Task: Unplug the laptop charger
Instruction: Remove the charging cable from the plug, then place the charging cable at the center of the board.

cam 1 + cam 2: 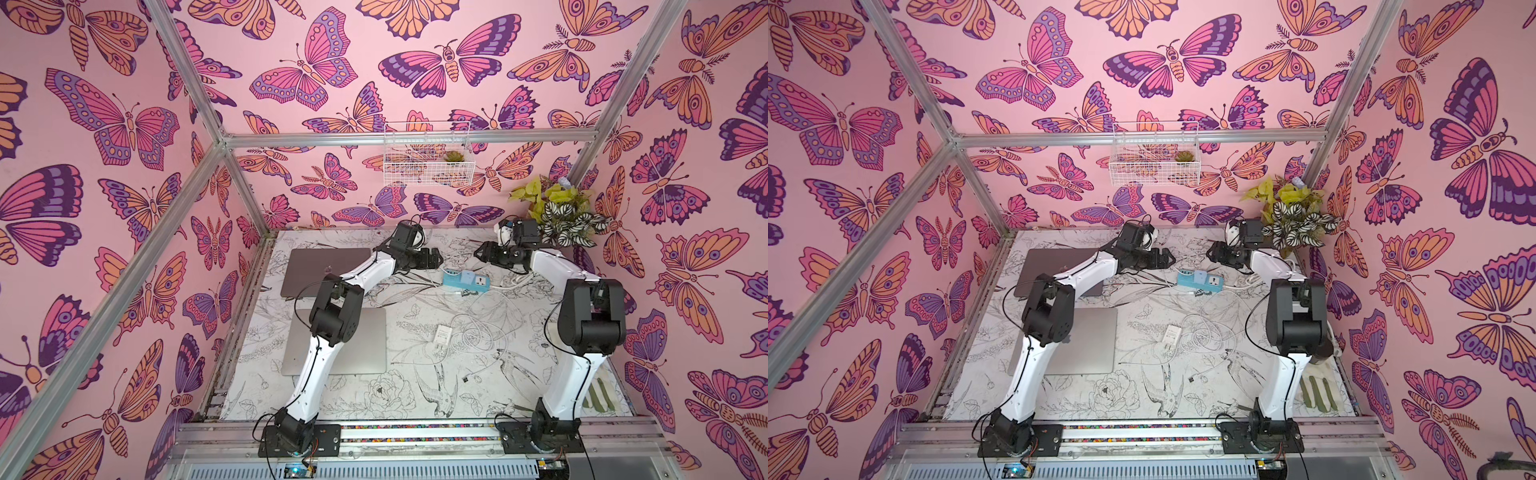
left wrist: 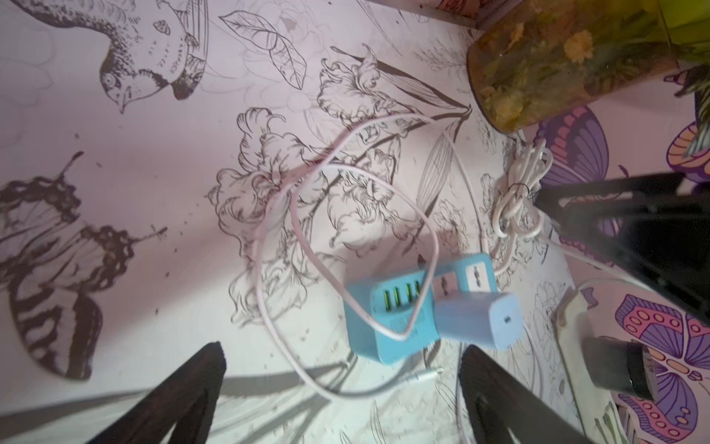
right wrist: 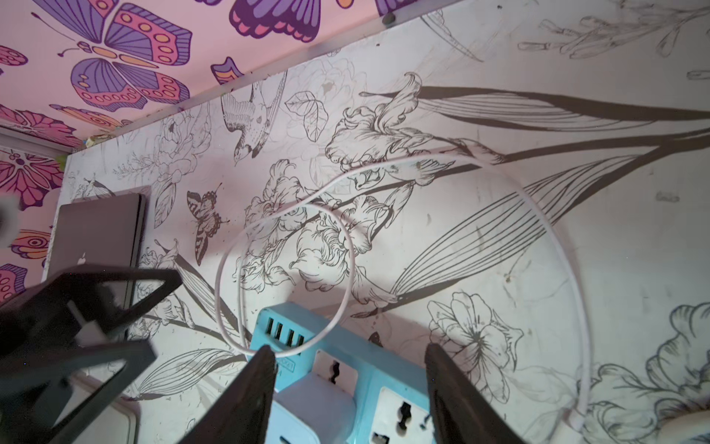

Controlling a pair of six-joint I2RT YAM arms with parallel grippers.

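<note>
Power strip (image 2: 388, 326), blue: one. Laptop charger (image 3: 315, 399), pale blue: one, sitting on the strip between the right gripper's (image 3: 347, 348) fingers and just past the left gripper's (image 2: 342, 348) tips. Its long axis is standing out from the socket face, port end pointing away from the strip. Closed laptops: two, dark (image 1: 328, 270) and silver (image 1: 365, 332). Left jaws are gaping wide and right jaws are standing apart, both holding nothing.

top views: high, looking down | wrists: close, sharing power strip (image 2: 369, 338) (image 3: 369, 346)
</note>
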